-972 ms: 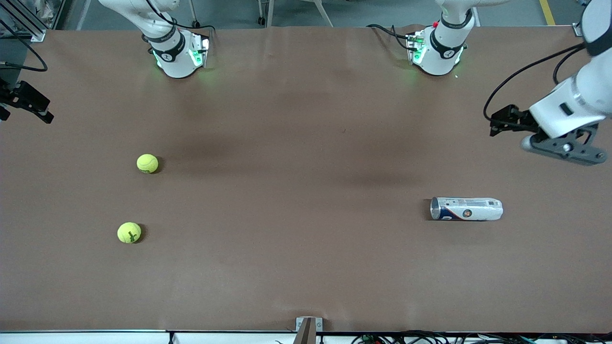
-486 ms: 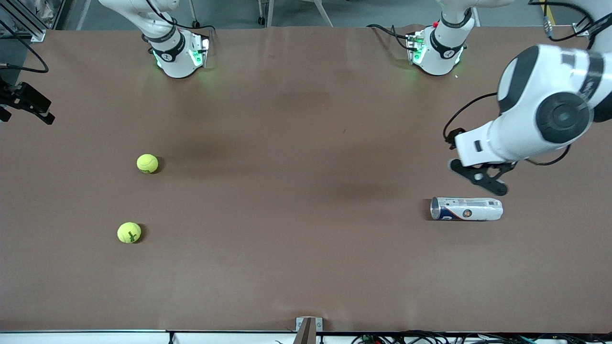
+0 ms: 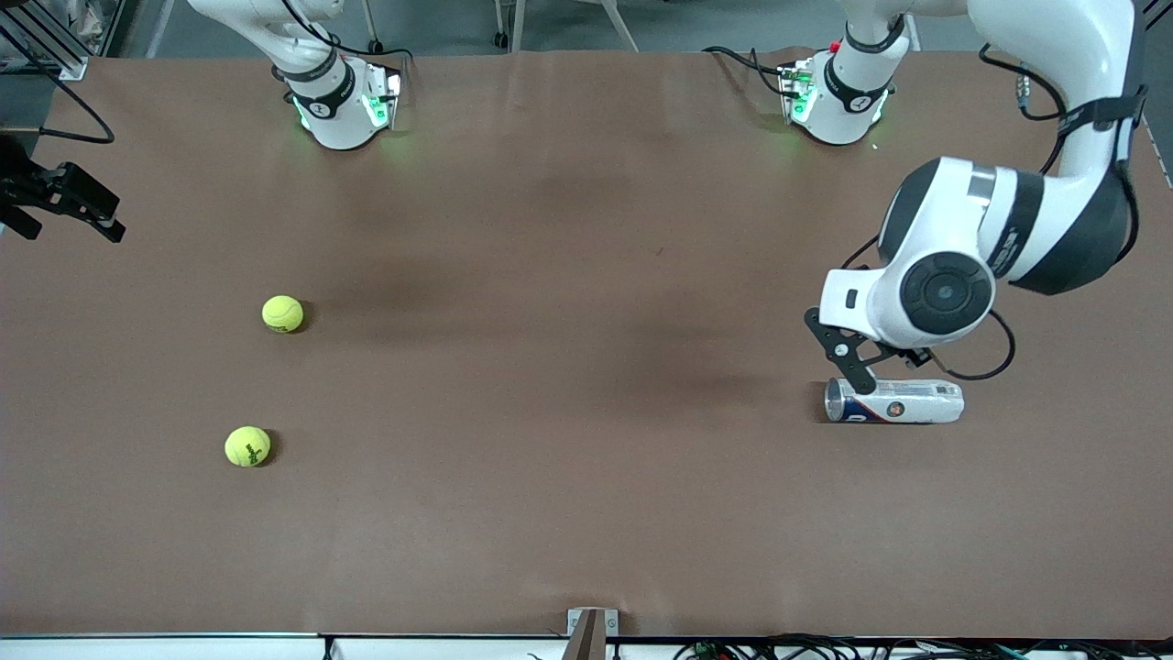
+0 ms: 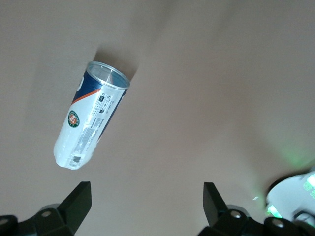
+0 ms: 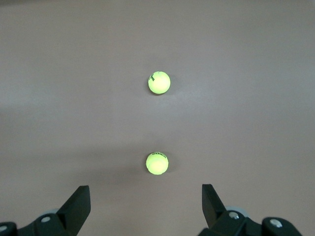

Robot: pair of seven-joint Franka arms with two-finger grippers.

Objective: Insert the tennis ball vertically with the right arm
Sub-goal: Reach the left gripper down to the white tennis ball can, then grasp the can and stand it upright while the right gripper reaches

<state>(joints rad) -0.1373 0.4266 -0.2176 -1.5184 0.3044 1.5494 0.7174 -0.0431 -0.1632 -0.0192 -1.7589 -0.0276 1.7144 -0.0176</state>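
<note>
I saw two yellow tennis balls at the right arm's end of the table. One ball (image 3: 282, 313) had small dark writing on it, too tiny to read. The other ball (image 3: 247, 446) lay nearer the front camera, also with tiny writing I could not read.

The ball can (image 3: 893, 401) lay on its side toward the left arm's end, well apart from the balls. It was white and blue with a small round orange badge and fine print I could not make out. Its shiny open mouth pointed toward the balls.

My left gripper (image 3: 857, 362) hung high above the can, fingers spread wide, holding nothing. That arm bent down from its base in a big curl.

My right gripper (image 3: 64, 197) waited at the table's edge, fingers wide apart and empty.
</note>
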